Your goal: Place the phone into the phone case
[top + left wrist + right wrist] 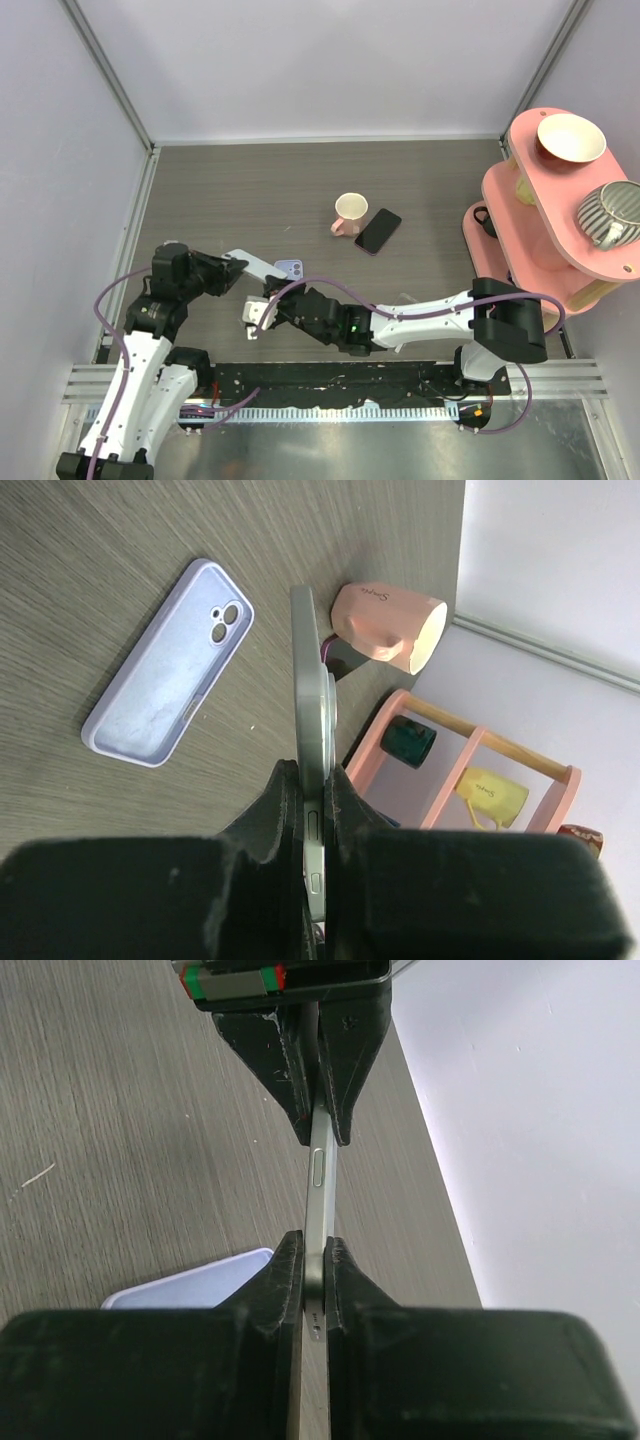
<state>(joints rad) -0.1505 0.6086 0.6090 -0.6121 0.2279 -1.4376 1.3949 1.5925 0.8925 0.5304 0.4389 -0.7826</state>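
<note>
Table [300, 180]: one, grey wood grain, walled on three sides.
Rack [530, 200]: one, pink, with shelves, at the right side of the table.
Arms: two. The left arm [150, 330] and the right arm [430, 312] both reach to the near-left part of the table.
Cups: four that I can count. A pink mug [349, 213] stands upright mid-table, a striped cup [610, 213] sits on the rack, and a dark green mug [410, 738] and a yellow mug [495, 792] are on a lower shelf.
Bowl [570, 137]: one, cream, on the top shelf.
Phones: two. A pale phone [310, 680] is held on its edge between the two grippers. A dark phone [378, 231] lies flat just beside the pink mug.
Case [165, 670]: one, lavender, lying flat and open side up on the table, close alongside the held phone.
Left arm pose: elbow bent, wrist pointing right. The left gripper [310, 780] has its fingers pinched narrow on one end of the pale phone.
Right arm pose: stretched low to the left. The right gripper [312, 1250] has its fingers clamped on the other end, facing the left gripper.
</note>
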